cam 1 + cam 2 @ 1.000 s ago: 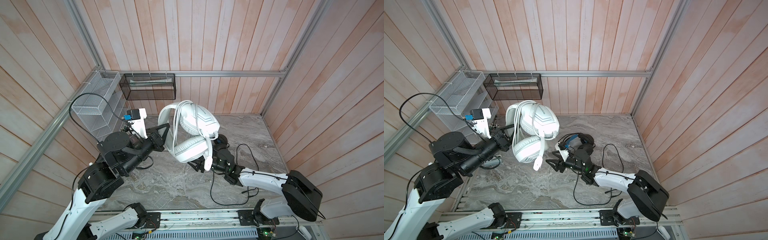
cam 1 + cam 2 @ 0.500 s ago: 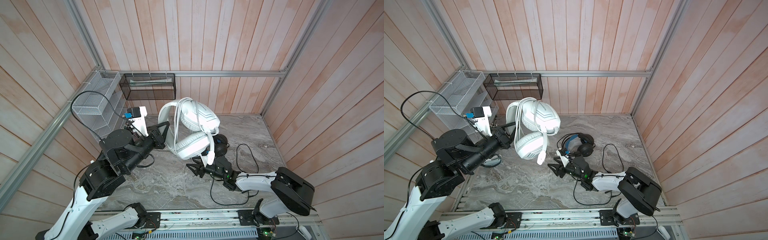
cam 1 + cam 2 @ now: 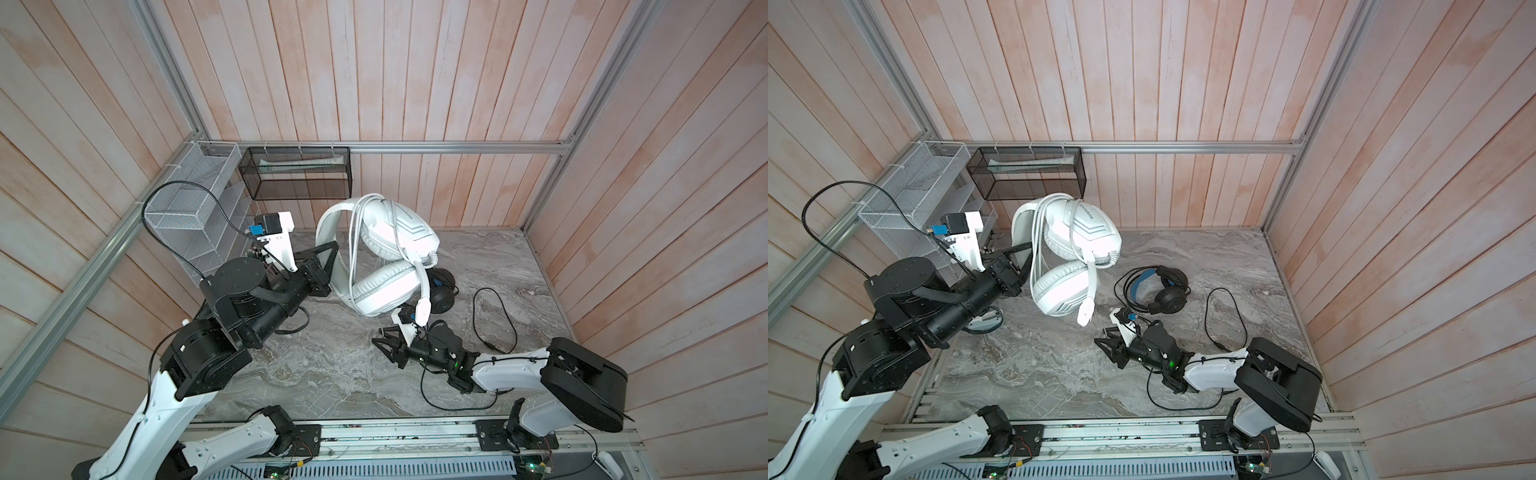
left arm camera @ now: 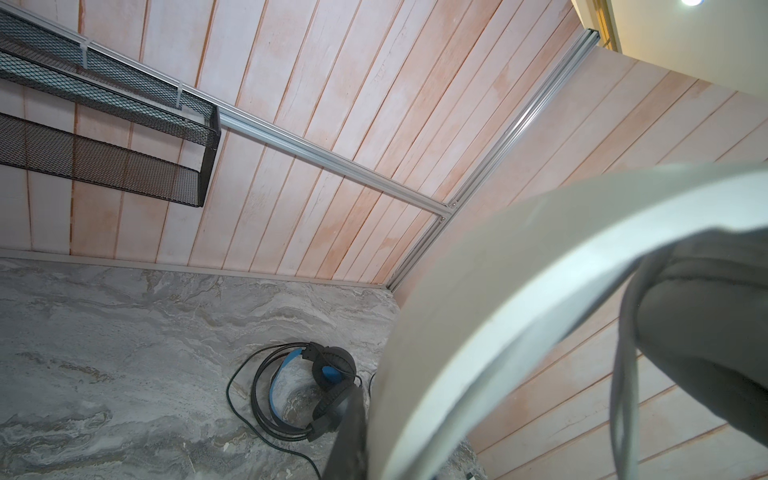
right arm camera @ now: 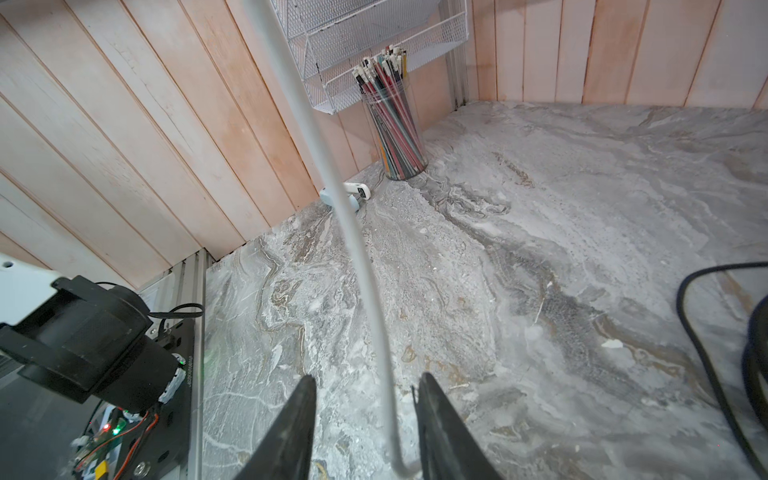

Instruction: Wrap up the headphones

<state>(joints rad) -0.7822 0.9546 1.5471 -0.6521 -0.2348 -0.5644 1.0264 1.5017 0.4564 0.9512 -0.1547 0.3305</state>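
The white headphones hang in the air, with my left gripper shut on their headband. White cable loops lie over the headband. The black headphones, with a blue-lined band, lie on the table behind them. My right gripper sits low over the table below the white headset. Its jaws stand apart, and the white cable runs down between them, close to one finger, not pinched.
A black mesh basket and a white wire rack hang at the back left. A cup of pencils stands by the left wall. The black cable loops over the table on the right.
My right gripper has moved down, and its jaws have narrowed. The left gripper and the white headphones have hardly shifted.
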